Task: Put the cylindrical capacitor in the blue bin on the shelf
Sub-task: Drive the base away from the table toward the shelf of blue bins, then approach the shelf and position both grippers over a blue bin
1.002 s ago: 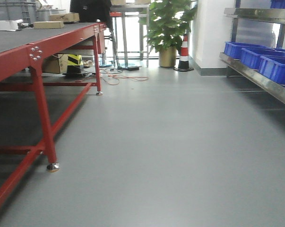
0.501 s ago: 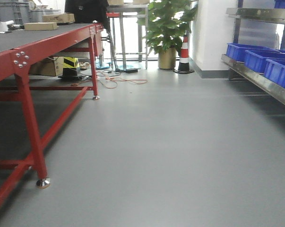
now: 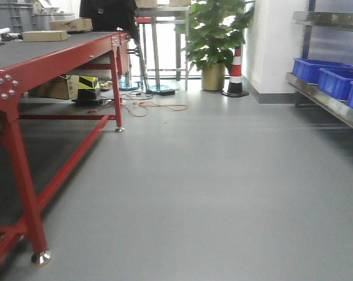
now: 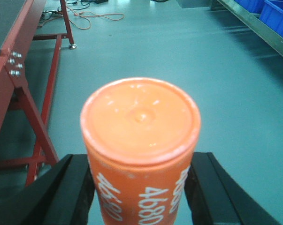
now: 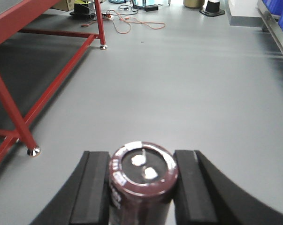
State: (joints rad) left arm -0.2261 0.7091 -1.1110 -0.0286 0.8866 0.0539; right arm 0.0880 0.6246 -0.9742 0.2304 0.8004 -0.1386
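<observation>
The cylindrical capacitor is a stubby maroon cylinder with a silvery rim and two pale terminals on top. My right gripper is shut on it, one black pad pressed against each side, above the grey floor. My left gripper is shut on an orange cylinder printed with "4680". The steel shelf runs along the right wall and carries blue bins. The wrist views catch only its edge, far ahead on the right.
A long red-framed table lines the left side, with its near foot close by. Cardboard boxes lie on and under it. Far ahead are a potted plant, a striped traffic cone and loose cables on the floor.
The front view has advanced along the aisle. The table's near leg slid down and left, the shelf and bins drifted right, and the plant and cone look slightly larger.
</observation>
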